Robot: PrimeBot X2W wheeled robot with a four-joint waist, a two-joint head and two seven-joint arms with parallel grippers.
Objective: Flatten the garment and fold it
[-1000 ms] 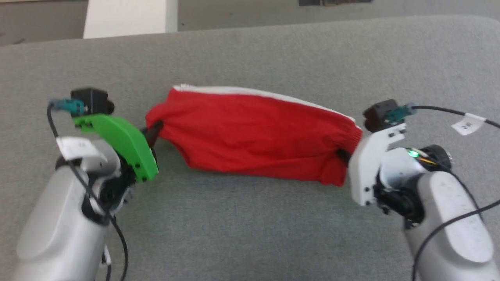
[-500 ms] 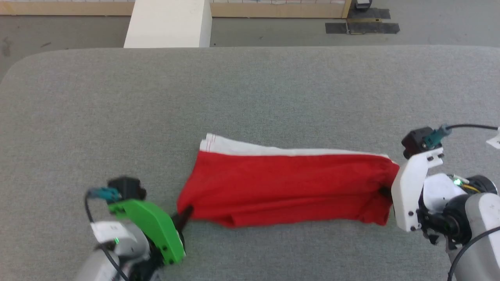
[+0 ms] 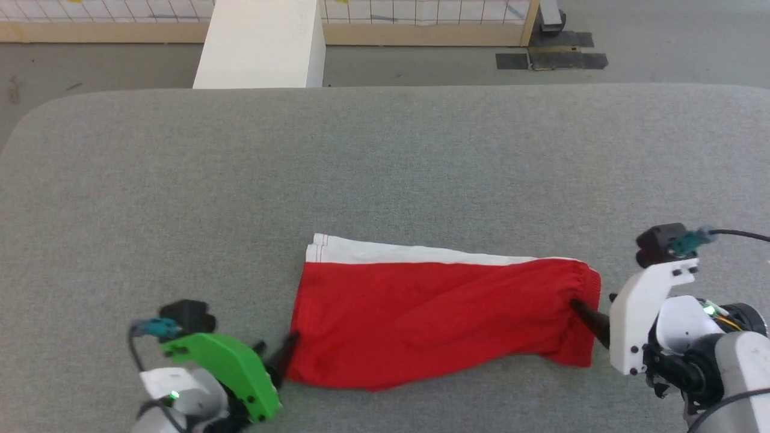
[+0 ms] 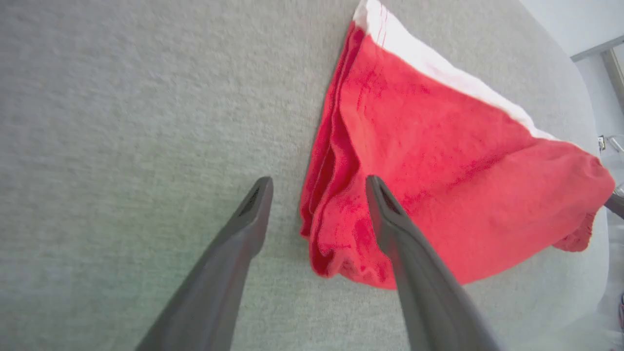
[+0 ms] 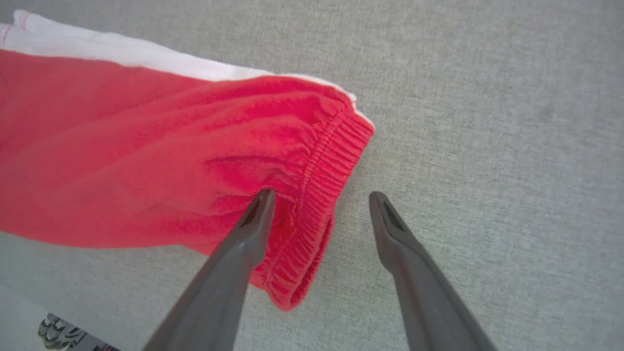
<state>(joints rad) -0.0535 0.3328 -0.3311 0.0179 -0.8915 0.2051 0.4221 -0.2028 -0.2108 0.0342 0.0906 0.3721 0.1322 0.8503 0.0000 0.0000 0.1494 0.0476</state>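
Grey cloth-covered tabletop (image 3: 385,168). The left gripper (image 4: 318,183), fingers spread wide, straddles the leg hem (image 4: 314,229) of the red shorts (image 4: 438,161), holding nothing; the right gripper (image 5: 320,196), equally spread, straddles their gathered waistband (image 5: 326,165). The shorts lie flat between them, white stripe (image 3: 409,254) farthest.

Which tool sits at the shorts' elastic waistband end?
The right tool, on the white mount: open, astride the red shorts' gathered waistband. The green-mounted left tool faces the hem end.

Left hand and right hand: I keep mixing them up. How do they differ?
The left hand has a green bracket and sits at the shorts' hem end; the right hand has a white bracket and sits at the waistband. Both are open, straddling the cloth's edge.
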